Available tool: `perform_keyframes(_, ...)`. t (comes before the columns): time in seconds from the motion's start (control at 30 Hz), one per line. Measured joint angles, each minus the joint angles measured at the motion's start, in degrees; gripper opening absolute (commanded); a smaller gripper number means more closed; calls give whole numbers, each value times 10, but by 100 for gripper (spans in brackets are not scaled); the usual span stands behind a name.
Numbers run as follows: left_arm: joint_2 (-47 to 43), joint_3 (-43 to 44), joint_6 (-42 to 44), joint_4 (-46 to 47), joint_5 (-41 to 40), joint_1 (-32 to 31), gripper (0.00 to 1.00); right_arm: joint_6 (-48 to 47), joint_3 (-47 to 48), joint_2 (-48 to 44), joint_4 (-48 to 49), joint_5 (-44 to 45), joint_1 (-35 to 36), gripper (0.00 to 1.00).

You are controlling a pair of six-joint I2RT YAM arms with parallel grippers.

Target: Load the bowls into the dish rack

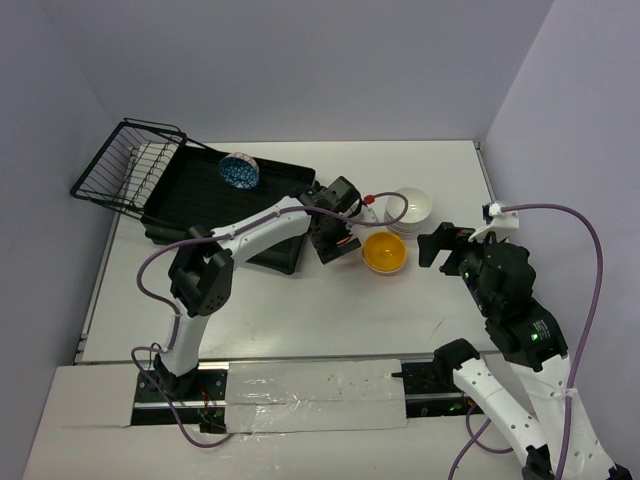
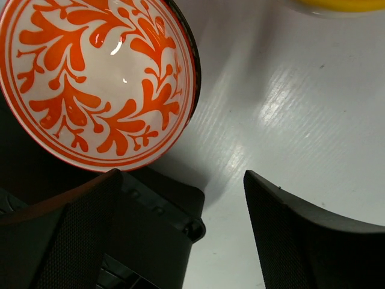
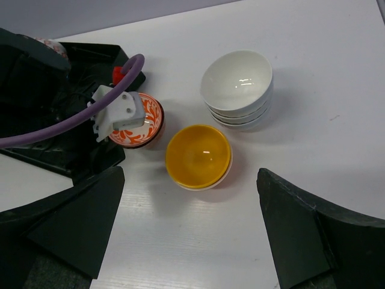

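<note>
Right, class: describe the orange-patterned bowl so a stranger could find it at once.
Start at the black dish rack on the left of the table. At its right-hand corner, beside the yellow bowl, sits the patterned bowl. Its neighbours are plain; it has orange leaves on white.

Bowls: three white (image 3: pixel 236 81), one yellow (image 3: pixel 198 155), one orange-patterned (image 2: pixel 99 81), one blue-patterned (image 1: pixel 239 169).

A blue-patterned bowl (image 1: pixel 239 170) stands on edge in the black dish rack (image 1: pixel 198 192). An orange-patterned bowl (image 2: pixel 99 78) sits at the rack's corner, with a yellow bowl (image 1: pixel 384 252) and stacked white bowls (image 1: pixel 410 207) nearby.
</note>
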Motion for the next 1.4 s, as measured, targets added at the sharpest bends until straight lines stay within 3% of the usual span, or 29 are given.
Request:
perform_keyframes(0.13, 18, 28, 29, -9, -2, 1, 79, 5, 0, 0, 0, -2, 0, 98)
perform_keyframes(0.47, 23, 40, 69, 21, -22, 1, 74, 12, 0, 3, 0, -14, 0, 98)
perform_keyframes(0.67, 35, 40, 72, 24, -17, 1, 63, 12, 0, 6, 0, -15, 0, 98)
perform_keyframes(0.97, 61, 40, 72, 30, -11, 1, 57, 14, 0, 2, 0, -15, 0, 98)
perform_keyframes(1.2, 68, 41, 58, 38, 1, 0, 38, 14, -3, -1, 0, -15, 0, 98)
perform_keyframes(1.37, 77, 43, 39, 42, 29, -1, 29, 14, -4, -6, 0, -15, 0, 97)
perform_keyframes(1.4, 78, 45, 33, 44, 34, -1, 23, 14, -4, -8, 0, -15, 0, 97)
